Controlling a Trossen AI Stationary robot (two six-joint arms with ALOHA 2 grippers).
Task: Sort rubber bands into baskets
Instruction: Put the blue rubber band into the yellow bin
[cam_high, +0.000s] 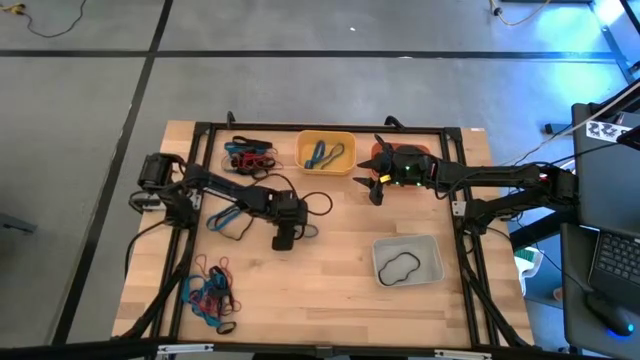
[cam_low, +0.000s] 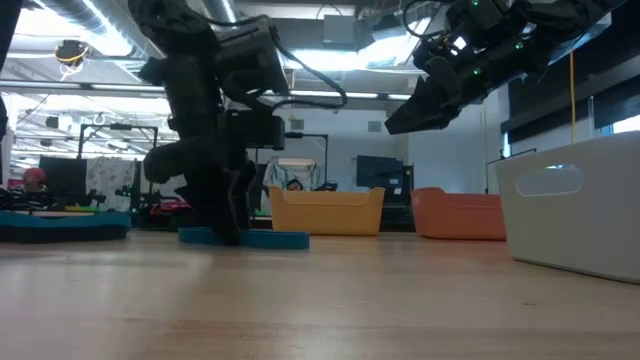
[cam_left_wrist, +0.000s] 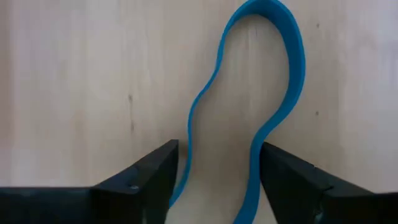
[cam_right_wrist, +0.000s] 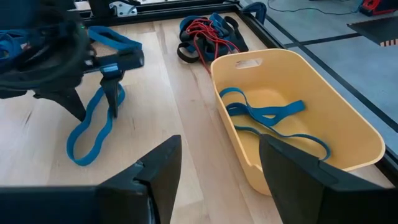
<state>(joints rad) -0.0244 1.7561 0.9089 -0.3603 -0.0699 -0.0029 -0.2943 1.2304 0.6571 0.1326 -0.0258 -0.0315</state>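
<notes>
From above, the left gripper (cam_high: 285, 238) sits mid-table while the right gripper (cam_high: 372, 186) hovers beside the orange basket (cam_high: 385, 150). Its wrist camera shows the left fingers (cam_left_wrist: 146, 177) spread, straddling a blue rubber band (cam_left_wrist: 273, 93) flat on the wood; the right's stand apart, empty, near the yellow basket (cam_right_wrist: 336, 124)

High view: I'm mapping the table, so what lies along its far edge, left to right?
Tangle of red, blue and black rubber bands → yellow basket holding blue bands → right pincer, open, beside the orange basket.
</notes>
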